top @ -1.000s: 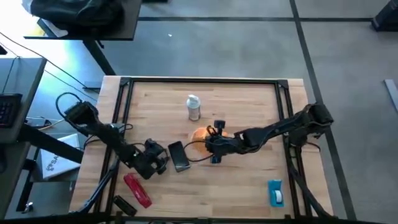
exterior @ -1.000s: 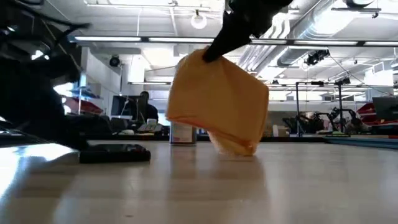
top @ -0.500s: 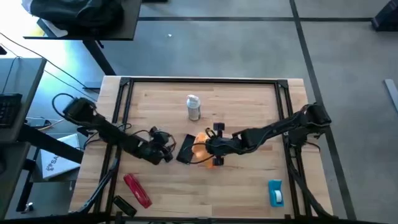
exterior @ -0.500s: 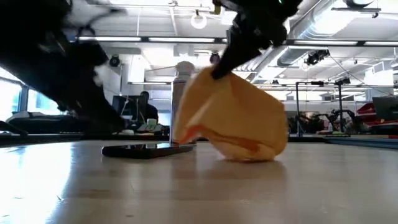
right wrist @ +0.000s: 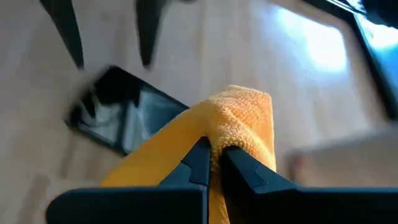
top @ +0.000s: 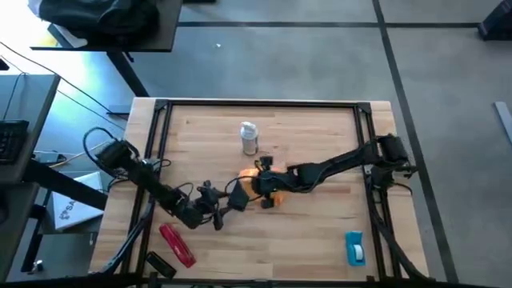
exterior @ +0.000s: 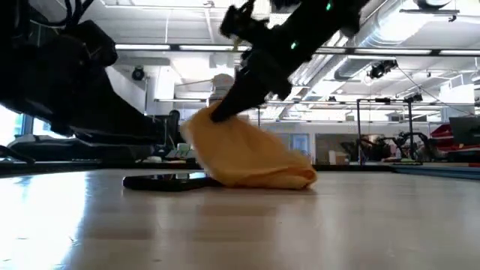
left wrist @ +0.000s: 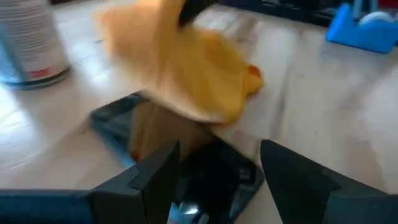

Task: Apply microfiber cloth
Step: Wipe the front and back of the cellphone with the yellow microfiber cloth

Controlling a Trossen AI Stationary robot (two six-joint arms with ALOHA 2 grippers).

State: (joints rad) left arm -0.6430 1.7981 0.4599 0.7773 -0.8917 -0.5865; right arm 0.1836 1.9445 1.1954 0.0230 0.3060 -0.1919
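My right arm reached in low from the right edge toward the middle of the tabletop, its claw [right wrist: 214,155] pinched tight on the microfiber cloth [right wrist: 239,118]. My left arm stretched in from the left, its claw [left wrist: 217,165] spread open just beside the right one.

Microfiber cloth [right wrist: 239,118]: soft orange fabric with a fine looped, matt nap, seen gripped by the right tool [right wrist: 214,157], whose fingers are of dark matt plastic. Phone [right wrist: 121,118]: glossy black face. Desk [top: 312,232]: pale, smooth wood, bordered by dark metal rails.
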